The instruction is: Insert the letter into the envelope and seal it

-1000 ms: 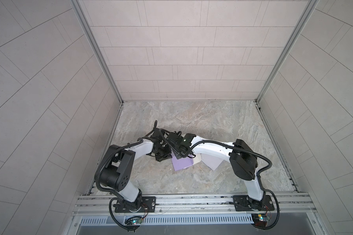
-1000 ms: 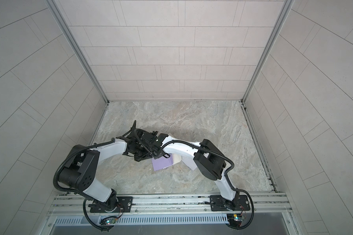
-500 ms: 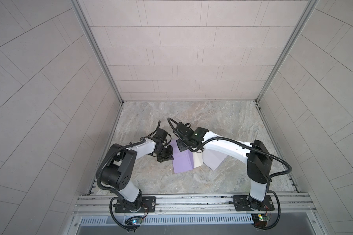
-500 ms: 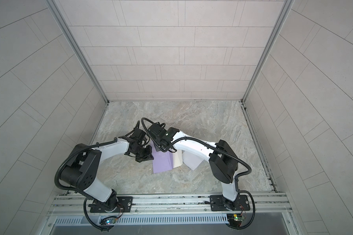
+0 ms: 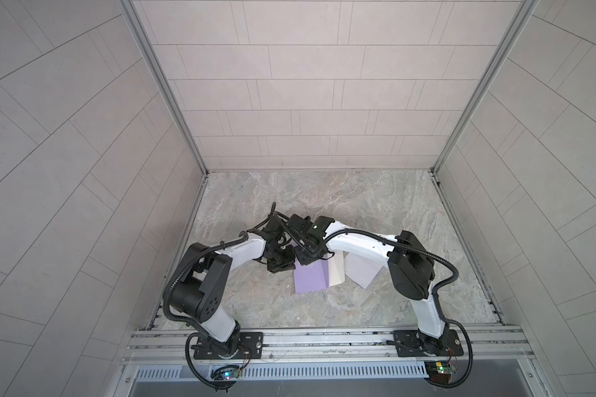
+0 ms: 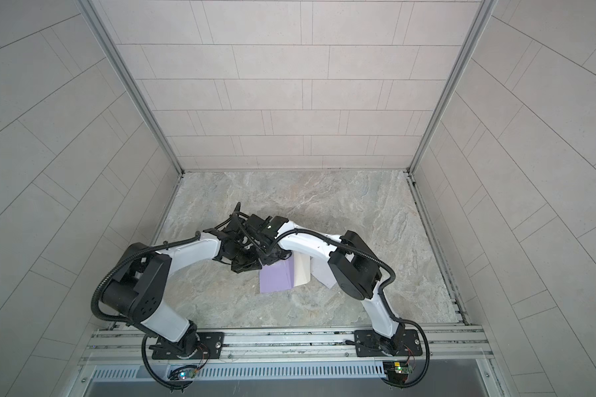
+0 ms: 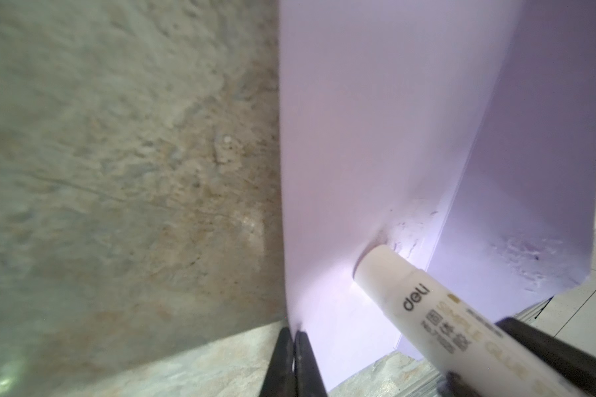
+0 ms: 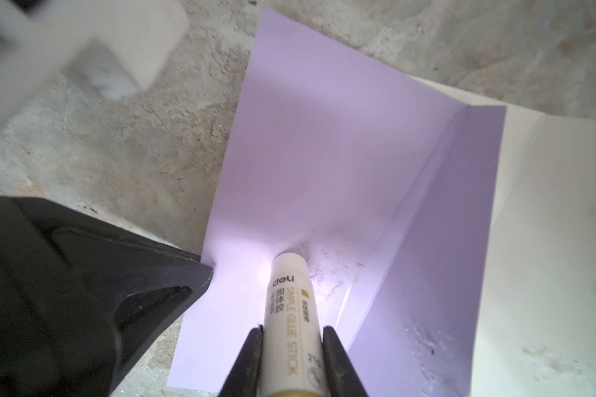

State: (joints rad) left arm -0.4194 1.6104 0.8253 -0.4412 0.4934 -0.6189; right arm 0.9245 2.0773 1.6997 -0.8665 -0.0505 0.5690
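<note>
Envelope [image 8: 324, 154], lilac, lies on the marbled worktop [image 8: 135, 154] with its flap [image 8: 444, 240] folded up. Left fingers [image 7: 278, 364] are pinched tight on its edge. Right fingers [image 8: 246, 357] clamp a white glue stick [image 8: 288, 302], its tip pressed on the envelope just beside the flap fold. A white sheet [image 8: 547, 206] lies beyond the flap.

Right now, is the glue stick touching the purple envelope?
Touching. In the right wrist view the glue stick presses its tip onto the purple envelope, no gap, with glue smears beside it.
</note>
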